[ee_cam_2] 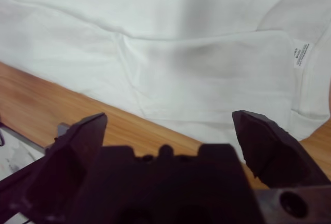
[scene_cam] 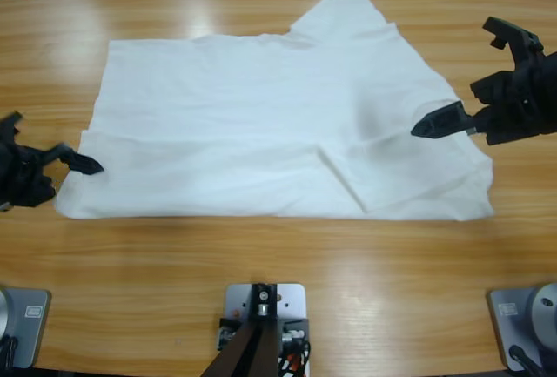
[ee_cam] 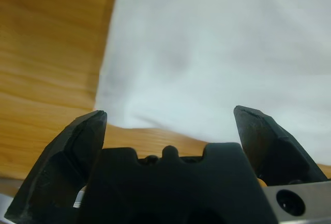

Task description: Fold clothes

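Flanking the half-folded T-shirt (scene_cam: pixel 261 124) with left end effector (scene_cam: pixel 74 161) and right end effector (scene_cam: pixel 474 81) gaping, ready to pinch opposite edges.

Thin matt white cotton T-shirt (scene_cam: pixel 261 124) is lying on glossy, smooth wooden table (scene_cam: pixel 287 272), which is reflecting light

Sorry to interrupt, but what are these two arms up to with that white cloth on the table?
They are set up to fold a white T-shirt that lies spread on the wooden table, one sleeve already turned in near its right end. The left gripper sits open at the shirt's left edge, and the right gripper hangs open over the right end. Neither holds the fabric.
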Available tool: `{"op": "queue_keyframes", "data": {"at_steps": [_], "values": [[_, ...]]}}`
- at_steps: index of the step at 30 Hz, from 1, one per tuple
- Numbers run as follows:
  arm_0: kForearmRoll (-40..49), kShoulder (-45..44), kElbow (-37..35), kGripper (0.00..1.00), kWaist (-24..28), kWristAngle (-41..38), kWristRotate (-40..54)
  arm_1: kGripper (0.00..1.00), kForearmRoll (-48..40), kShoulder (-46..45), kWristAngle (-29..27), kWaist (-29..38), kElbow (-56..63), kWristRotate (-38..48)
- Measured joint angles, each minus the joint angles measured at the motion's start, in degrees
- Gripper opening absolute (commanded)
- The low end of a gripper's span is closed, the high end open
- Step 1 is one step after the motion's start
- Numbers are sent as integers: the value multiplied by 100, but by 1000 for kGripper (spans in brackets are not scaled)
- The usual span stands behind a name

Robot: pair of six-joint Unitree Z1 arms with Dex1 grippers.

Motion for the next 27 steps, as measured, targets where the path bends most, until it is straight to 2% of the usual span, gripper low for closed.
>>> {"op": "queue_keyframes", "data": {"at_steps": [7, 17, 27], "values": [[0, -213, -152, 959, 0, 0, 88, 1000, -17, 0, 1, -1, 22, 0], [0, 774, -152, 959, 0, -43, 111, 1000, -17, -6, 18, -17, 36, 0], [0, 855, -43, 959, 0, -47, 40, 1000, -18, -6, 88, -141, 36, 0]]}}
